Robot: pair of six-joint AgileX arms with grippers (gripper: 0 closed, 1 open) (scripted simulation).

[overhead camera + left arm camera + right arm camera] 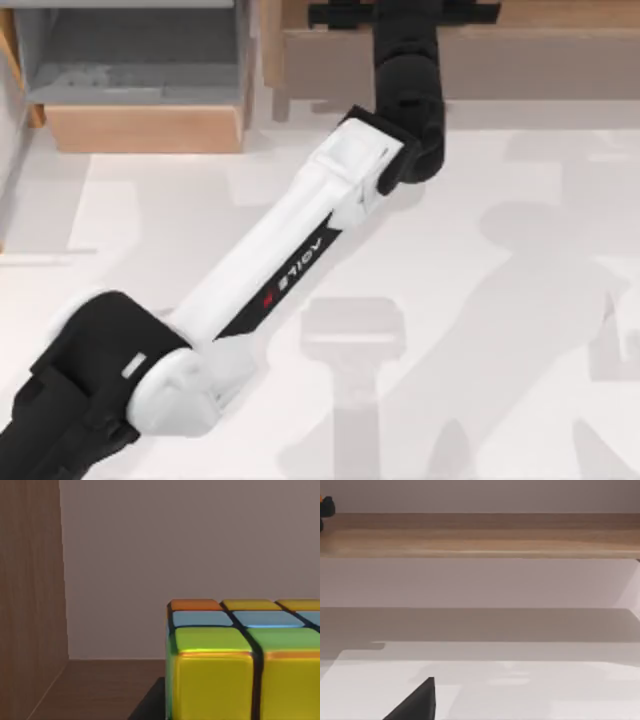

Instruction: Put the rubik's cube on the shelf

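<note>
1. My left arm point(290, 270) stretches from the near left corner of the white counter point(520, 300) diagonally up toward the back, where its black wrist reaches over the shelf point(560, 55).
2. The left tool point(405, 14) sits at the shelf's top surface, at the upper edge of the top view; its black crossbar lies across the wooden ledge. How far its fingers are spread, and whether they hold anything, I cannot tell.
3. In the left wrist view the rubik's cube point(240, 660) is very close to the camera, with yellow tiles on the facing side, green and light blue tiles on the top, and orange and yellow ones along the far edge, all parted by dark lines.
4. The cube is at the level of the brown wooden surface point(100, 690), near a wooden side wall point(30, 595) and in front of a plain grey back wall.
5. A grey compartment with a wooden front point(140, 125) stands at the back left of the counter.
6. The right wrist view looks across the counter at the long wooden ledge point(480, 535), with a dark finger tip point(417, 702) of the right tool at the frame's lower edge.
</note>
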